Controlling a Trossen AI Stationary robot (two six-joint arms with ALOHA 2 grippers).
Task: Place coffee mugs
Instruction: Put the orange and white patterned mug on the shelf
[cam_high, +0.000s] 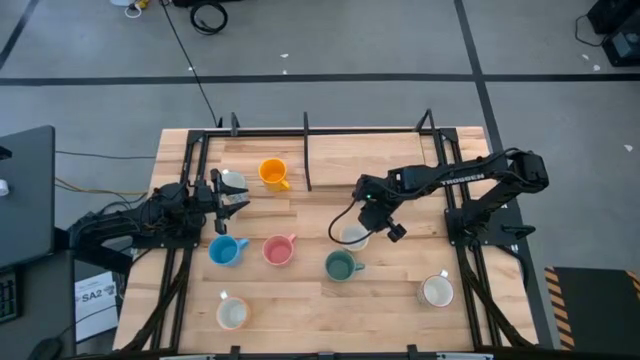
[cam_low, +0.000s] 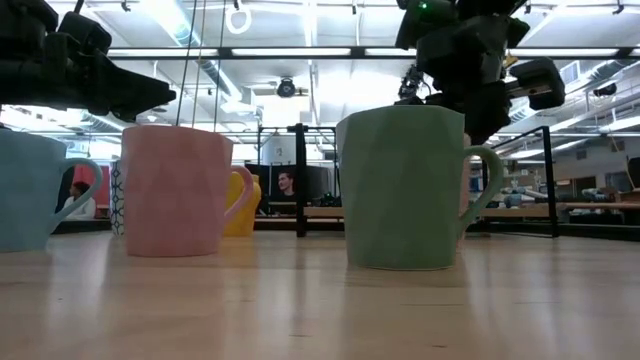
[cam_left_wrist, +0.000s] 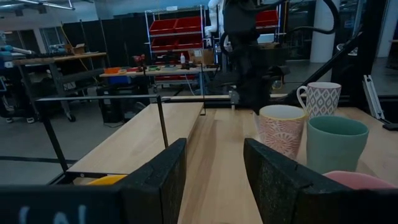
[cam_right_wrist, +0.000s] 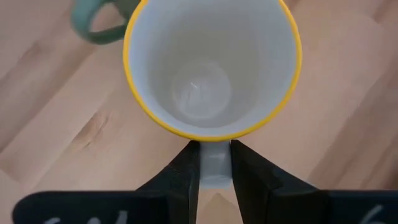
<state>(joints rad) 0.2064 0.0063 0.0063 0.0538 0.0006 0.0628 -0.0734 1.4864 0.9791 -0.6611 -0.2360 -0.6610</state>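
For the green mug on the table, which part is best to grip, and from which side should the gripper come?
Probably grip the green mug by its handle, coming down from above. It stands upright, mouth up, and the handle sticks out toward the right arm's side, away from the pink mug, so the fingers have free space there.

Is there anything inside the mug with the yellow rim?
Empty. The yellow-rimmed mug shows a bare white bottom, standing upright, with the right gripper closed on its handle.
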